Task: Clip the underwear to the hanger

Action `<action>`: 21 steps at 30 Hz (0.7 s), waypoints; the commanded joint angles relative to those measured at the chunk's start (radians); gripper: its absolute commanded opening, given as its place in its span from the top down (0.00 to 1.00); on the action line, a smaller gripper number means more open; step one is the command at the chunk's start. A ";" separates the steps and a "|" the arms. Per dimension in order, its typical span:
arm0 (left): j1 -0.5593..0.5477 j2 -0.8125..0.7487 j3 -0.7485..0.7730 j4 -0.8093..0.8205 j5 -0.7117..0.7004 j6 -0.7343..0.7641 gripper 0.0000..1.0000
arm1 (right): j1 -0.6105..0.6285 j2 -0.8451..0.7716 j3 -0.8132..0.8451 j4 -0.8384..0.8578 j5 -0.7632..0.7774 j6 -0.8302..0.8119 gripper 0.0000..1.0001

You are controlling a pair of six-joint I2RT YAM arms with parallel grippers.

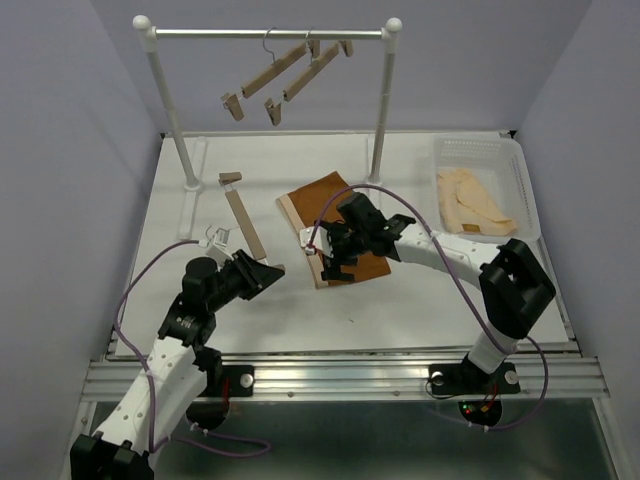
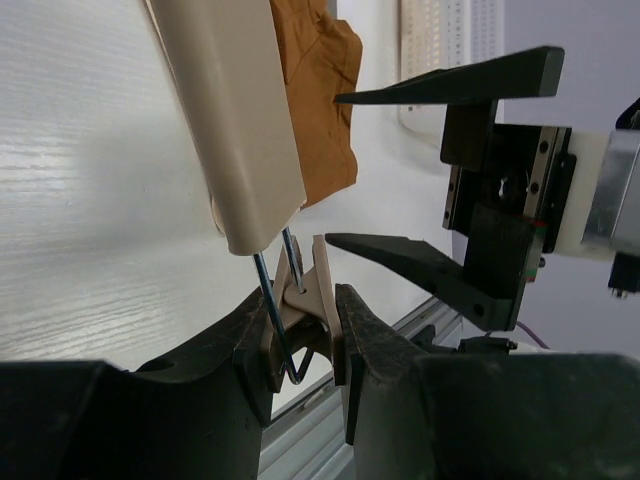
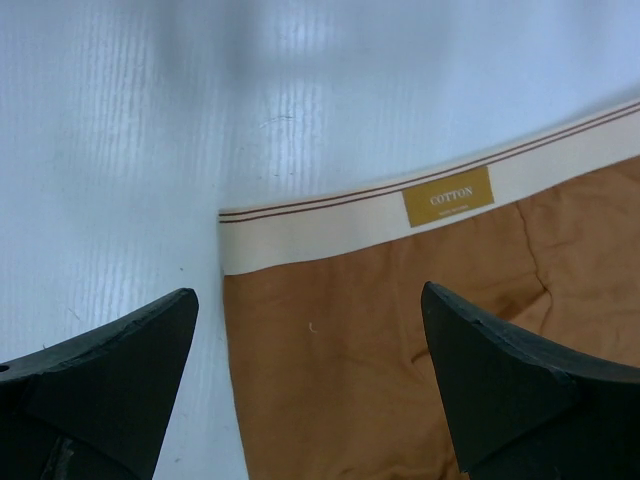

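The rust-brown underwear (image 1: 332, 212) lies flat mid-table, its tan waistband (image 3: 330, 222) toward the left. The hanger (image 1: 243, 222) lies on the table left of it, its wire hook (image 1: 215, 238) pointing left. My left gripper (image 1: 268, 272) is shut on the hanger's near-end clip (image 2: 312, 290), squeezing its wooden tabs between the fingers (image 2: 375, 330). My right gripper (image 1: 328, 258) hovers open over the underwear's near-left corner (image 3: 300, 330). It also shows in the left wrist view (image 2: 430, 170), jaws wide apart and empty, just beyond the clip.
A white clothes rack (image 1: 268, 34) at the back carries two more wooden hangers (image 1: 290, 72). A white basket (image 1: 520, 170) at the back right holds pale cream garments (image 1: 472, 203). The table's metal front rail (image 1: 340, 372) runs along the near edge.
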 commanded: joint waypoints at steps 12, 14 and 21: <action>0.005 0.128 0.023 0.149 0.040 0.080 1.00 | 0.117 0.061 -0.079 0.063 0.075 -0.051 0.18; 0.006 0.133 0.009 0.171 0.049 0.078 1.00 | 0.117 0.085 -0.079 0.074 0.075 -0.048 0.20; 0.006 0.146 -0.011 0.194 0.055 0.077 1.00 | 0.126 0.128 -0.085 0.100 0.056 -0.043 0.24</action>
